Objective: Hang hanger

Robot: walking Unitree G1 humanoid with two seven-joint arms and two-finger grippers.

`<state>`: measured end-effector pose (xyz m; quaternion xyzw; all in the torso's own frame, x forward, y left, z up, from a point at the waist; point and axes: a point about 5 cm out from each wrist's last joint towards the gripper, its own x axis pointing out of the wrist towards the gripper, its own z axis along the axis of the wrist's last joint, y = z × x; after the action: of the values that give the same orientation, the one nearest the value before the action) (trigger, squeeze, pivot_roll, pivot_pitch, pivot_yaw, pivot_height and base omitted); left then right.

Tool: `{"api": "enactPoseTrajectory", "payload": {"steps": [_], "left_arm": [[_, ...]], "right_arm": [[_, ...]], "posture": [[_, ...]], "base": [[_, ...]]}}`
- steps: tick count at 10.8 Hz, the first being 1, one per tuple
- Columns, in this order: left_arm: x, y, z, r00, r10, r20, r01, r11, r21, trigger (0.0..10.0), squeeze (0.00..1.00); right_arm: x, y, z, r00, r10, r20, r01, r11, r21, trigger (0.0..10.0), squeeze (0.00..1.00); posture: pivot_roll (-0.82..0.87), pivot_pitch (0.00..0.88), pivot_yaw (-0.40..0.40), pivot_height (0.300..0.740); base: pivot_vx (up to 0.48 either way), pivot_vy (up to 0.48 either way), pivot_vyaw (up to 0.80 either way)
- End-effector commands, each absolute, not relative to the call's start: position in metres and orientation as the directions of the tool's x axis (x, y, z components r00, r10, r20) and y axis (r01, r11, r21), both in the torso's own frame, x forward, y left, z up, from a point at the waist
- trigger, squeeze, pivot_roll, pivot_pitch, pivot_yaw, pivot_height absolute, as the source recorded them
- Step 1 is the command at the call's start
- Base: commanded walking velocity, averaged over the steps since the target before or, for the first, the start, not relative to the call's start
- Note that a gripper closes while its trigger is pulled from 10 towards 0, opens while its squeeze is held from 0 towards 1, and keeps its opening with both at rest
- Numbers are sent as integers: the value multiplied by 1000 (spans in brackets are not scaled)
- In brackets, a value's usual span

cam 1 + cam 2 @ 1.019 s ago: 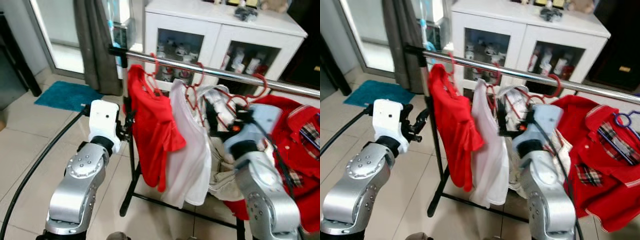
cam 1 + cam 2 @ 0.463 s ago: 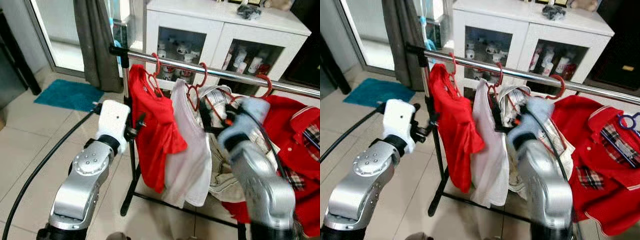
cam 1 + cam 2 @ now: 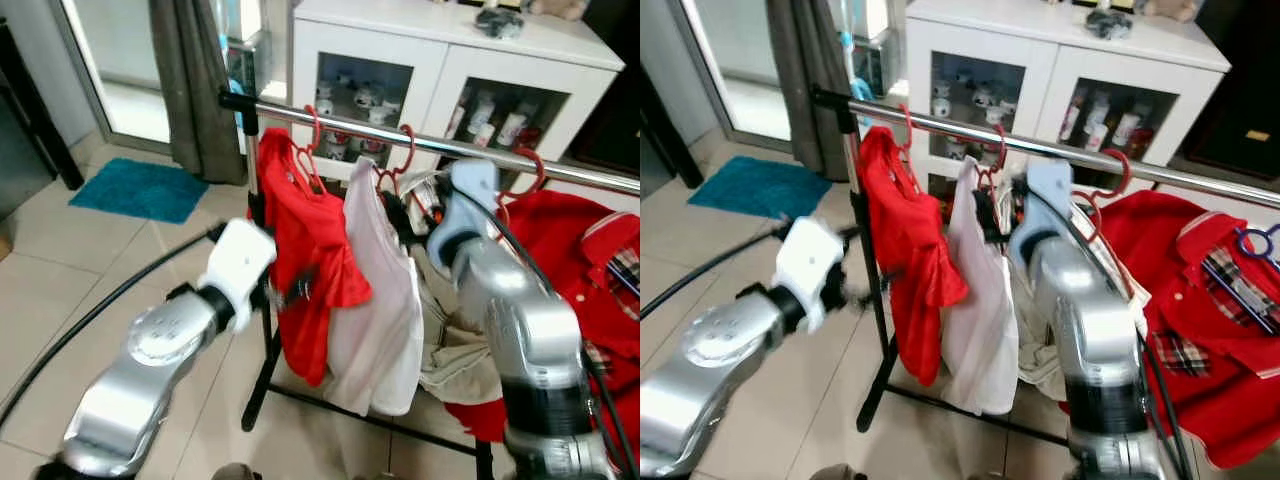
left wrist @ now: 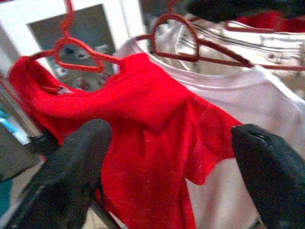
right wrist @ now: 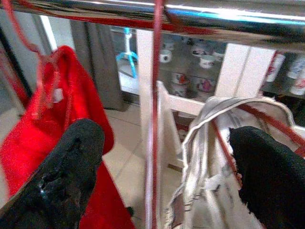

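Observation:
A chrome rail (image 3: 470,150) carries several red hangers. On them hang a red shirt (image 3: 310,250), a white shirt (image 3: 385,290), a beige garment (image 3: 455,345) and a red polo (image 3: 600,300). My right gripper (image 3: 400,212) is raised just under the rail, open, between the white shirt and the beige garment. In the right wrist view the white shirt's red hanger hook (image 5: 155,86) hangs from the rail (image 5: 228,14) between the fingers (image 5: 71,162), untouched. My left gripper (image 3: 290,290) is open in front of the red shirt (image 4: 143,119), holding nothing.
A white cabinet (image 3: 440,60) with glass doors stands behind the rack. A grey curtain (image 3: 195,90) and a teal mat (image 3: 140,190) are at the left. The rack's black post and base (image 3: 262,380) stand on tiled floor. A black cable (image 3: 90,320) trails from my left arm.
My right gripper has moved in beside the white shirt's hanger. My left gripper has swung right to the red shirt.

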<state>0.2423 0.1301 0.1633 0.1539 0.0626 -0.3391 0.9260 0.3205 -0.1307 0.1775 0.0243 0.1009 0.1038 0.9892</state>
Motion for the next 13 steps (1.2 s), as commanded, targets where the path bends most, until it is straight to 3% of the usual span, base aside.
{"api": "enactPoseTrajectory", "payload": {"steps": [1,3,4,5,6,13], "left_arm": [[235,125,164,704,-669,-236,710,667,226,10000,1000],[234,125,164,684,-686,-246,729,651,212,10000,1000],[236,126,164,678,-691,-249,735,643,216,10000,1000],[237,126,165,677,-693,-248,736,640,220,10000,996],[237,127,165,674,-696,-248,738,637,220,10000,1000],[238,129,168,680,-695,-233,733,646,214,10000,1000]], "right_arm": [[328,-135,181,942,246,-229,-233,969,81,10000,0],[339,-140,185,936,234,-263,-234,972,31,10000,0],[345,-141,181,921,215,-324,-210,976,49,8196,0],[347,-139,177,907,225,-357,-213,974,74,4431,0],[350,-137,173,899,225,-375,-211,974,79,0,0],[359,-130,168,899,250,-358,-238,968,79,0,0]], "posture": [[71,39,-44,740],[70,40,-41,740],[69,39,-41,740],[69,39,-41,740],[71,38,-42,740],[77,38,-37,740]], "base": [[0,0,0],[0,0,0],[0,0,0],[0,0,0],[0,0,0],[0,0,0]]}}
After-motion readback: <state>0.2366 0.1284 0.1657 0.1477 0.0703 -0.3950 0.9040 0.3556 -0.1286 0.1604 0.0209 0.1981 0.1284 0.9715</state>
